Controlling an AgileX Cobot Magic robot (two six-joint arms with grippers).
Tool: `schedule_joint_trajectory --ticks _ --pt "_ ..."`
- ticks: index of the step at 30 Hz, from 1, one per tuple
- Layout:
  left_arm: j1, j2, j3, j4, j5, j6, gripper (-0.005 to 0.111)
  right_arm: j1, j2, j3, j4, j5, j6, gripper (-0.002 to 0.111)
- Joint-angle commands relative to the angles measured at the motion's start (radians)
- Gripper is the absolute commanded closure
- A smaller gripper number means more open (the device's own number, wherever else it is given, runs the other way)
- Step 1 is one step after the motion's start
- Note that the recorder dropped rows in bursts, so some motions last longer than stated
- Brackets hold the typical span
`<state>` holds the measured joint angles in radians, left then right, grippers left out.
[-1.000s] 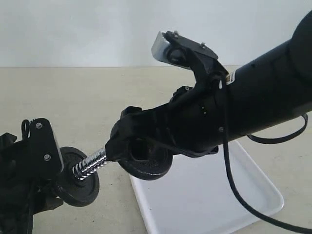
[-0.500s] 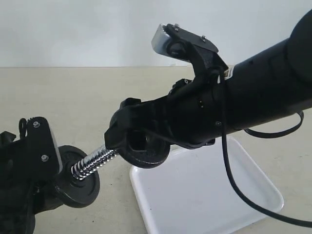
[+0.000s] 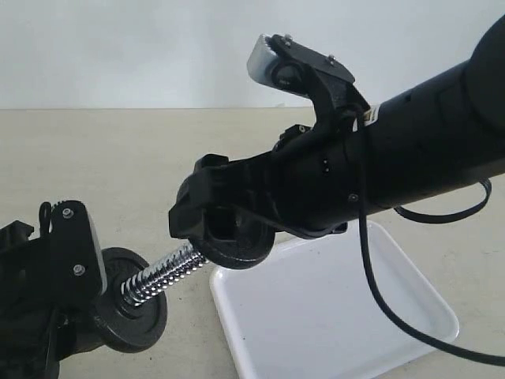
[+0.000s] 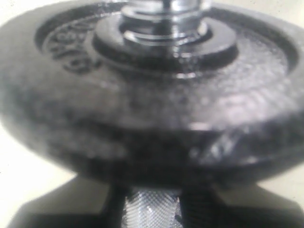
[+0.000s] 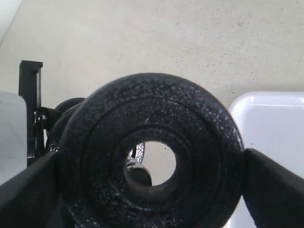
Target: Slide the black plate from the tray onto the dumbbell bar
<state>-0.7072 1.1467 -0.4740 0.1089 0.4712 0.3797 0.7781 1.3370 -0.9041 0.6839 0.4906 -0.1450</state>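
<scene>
Two firm grips: right gripper (image 5: 151, 189) clamps the black plate (image 3: 237, 251) at the tip of the dumbbell bar (image 3: 162, 274); left gripper (image 4: 152, 213) clamps the bar. Threading step, seemingly; next, centre the hole, push.

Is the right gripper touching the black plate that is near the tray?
Touching. In the right wrist view, the right gripper presses its fingers against opposite sides of the black plate, leaving no gap.

text: none legible | mounted disc (image 4: 71, 50): raised marks, too blurred to read
</scene>
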Motion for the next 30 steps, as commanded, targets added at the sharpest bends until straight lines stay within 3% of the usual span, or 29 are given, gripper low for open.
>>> schedule_joint_trajectory --ticks 1,14,21,26,30 --pt "-0.004 -0.033 -0.039 0.003 -0.566 -0.035 0.102 -0.001 -0.010 -0.006 0.038 0.006 -0.007 0.108" --pt "-0.004 -0.033 -0.039 0.026 -0.638 -0.131 0.102 -0.001 -0.010 -0.006 0.074 0.066 -0.047 0.108" --pt "-0.004 -0.033 -0.039 0.194 -0.684 -0.318 0.102 -0.001 -0.010 -0.006 0.074 0.039 -0.056 0.108" --pt "-0.004 -0.033 -0.039 0.409 -0.768 -0.520 0.102 -0.001 -0.010 -0.006 0.074 0.020 -0.077 0.108" --pt "-0.004 -0.033 -0.039 0.430 -0.667 -0.543 0.102 -0.001 -0.010 -0.006 0.074 -0.023 -0.097 0.108"
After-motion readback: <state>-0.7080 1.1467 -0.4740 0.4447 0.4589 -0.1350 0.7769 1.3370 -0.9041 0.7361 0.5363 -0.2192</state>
